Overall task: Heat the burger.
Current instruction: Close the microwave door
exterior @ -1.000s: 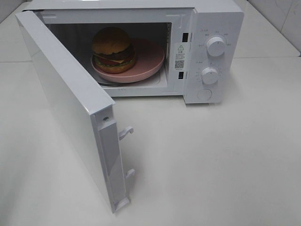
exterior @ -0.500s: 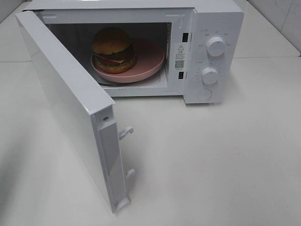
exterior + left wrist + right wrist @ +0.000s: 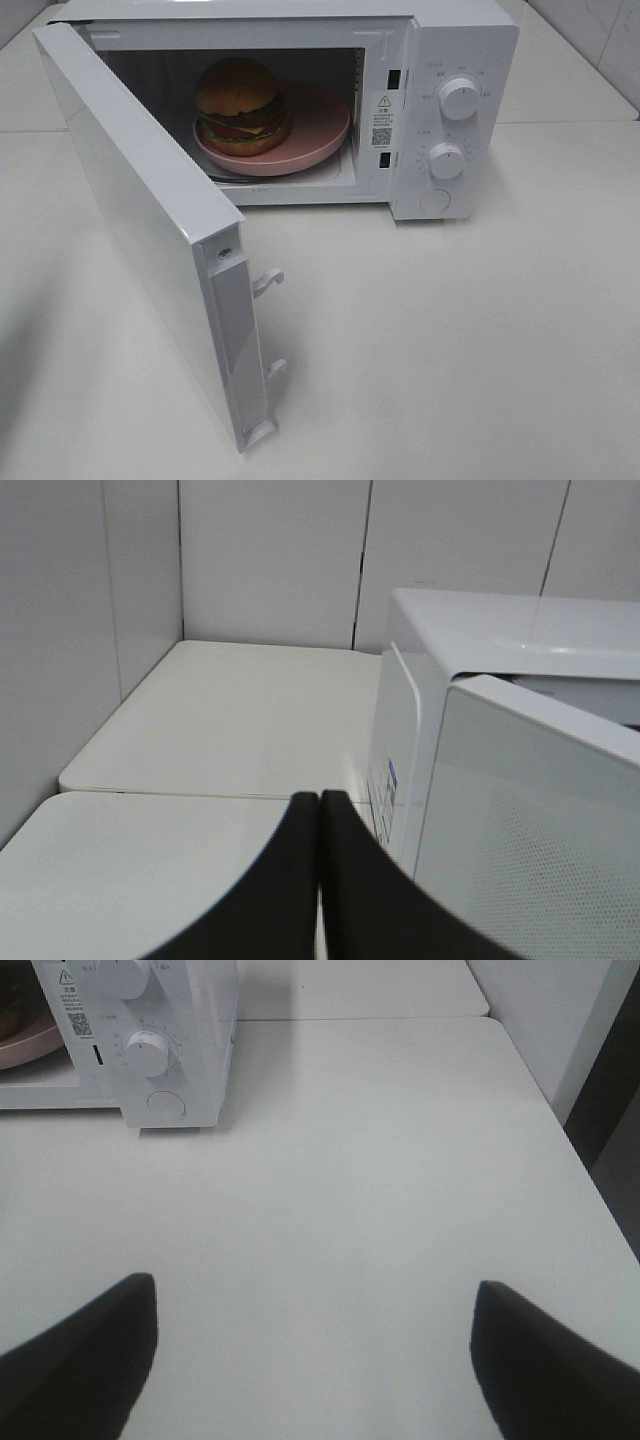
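Observation:
The burger [image 3: 242,105], with a glossy brown bun and red and green layers, sits on a pink plate [image 3: 322,128] inside the white microwave [image 3: 460,40]. The microwave door [image 3: 140,220] hangs wide open toward the front left. Neither gripper shows in the exterior high view. In the left wrist view my left gripper [image 3: 318,825] is shut with nothing in it, its dark fingers pressed together beside the microwave's outer side [image 3: 400,730] and the door's outer face [image 3: 530,820]. My right gripper [image 3: 315,1300] is open and empty, low over the bare table right of the microwave [image 3: 190,1020].
Two white knobs [image 3: 458,98] [image 3: 446,160] and a round button [image 3: 435,202] sit on the microwave's right panel. Door latch hooks [image 3: 268,282] stick out from the door's free edge. White tiled walls [image 3: 270,560] close in the back left corner. The table edge [image 3: 560,1130] runs along the right.

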Tool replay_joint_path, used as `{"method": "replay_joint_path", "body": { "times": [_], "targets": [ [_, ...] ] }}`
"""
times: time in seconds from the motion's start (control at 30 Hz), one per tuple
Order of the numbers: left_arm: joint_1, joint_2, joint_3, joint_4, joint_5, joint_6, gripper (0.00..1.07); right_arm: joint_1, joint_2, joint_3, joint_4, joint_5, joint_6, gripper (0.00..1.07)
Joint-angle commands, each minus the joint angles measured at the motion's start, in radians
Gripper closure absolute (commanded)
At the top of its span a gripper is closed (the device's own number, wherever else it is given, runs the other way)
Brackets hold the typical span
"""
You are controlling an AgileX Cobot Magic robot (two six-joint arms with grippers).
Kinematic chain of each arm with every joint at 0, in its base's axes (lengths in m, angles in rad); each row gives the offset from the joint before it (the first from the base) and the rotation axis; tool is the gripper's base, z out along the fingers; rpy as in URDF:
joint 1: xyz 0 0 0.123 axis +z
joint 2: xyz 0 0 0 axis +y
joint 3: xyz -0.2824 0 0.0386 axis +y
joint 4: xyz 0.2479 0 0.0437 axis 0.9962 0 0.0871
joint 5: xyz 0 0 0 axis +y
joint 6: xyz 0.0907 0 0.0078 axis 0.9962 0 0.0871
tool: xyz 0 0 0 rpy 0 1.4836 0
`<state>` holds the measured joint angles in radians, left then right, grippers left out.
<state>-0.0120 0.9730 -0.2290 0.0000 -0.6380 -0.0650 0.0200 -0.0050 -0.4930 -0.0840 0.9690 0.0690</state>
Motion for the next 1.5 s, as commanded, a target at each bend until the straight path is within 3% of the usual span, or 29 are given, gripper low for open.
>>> {"method": "replay_joint_path", "body": {
  "times": [0.03,0.4,0.57,0.77,1.5],
  "targets": [
    [0.002,0.113,0.004,0.091,-0.119,-0.039,1.07,-0.008,-0.029,0.002,0.0,-0.009,-0.006,0.31],
    [0.002,0.484,-0.005,0.231,-0.461,-0.131,1.07,-0.008,-0.029,0.002,0.0,-0.009,-0.006,0.31],
    [0.002,0.581,-0.037,0.327,-0.516,-0.14,1.07,-0.008,-0.029,0.002,0.0,-0.009,-0.006,0.31],
    [-0.011,0.664,-0.108,0.431,-0.493,-0.232,1.07,-0.008,-0.029,0.002,0.0,-0.009,-0.006,0.31],
    [-0.218,0.682,-0.314,0.368,-0.247,-0.222,1.07,-0.008,-0.029,0.002,0.0,-0.009,-0.006,0.32]
  ]
}}
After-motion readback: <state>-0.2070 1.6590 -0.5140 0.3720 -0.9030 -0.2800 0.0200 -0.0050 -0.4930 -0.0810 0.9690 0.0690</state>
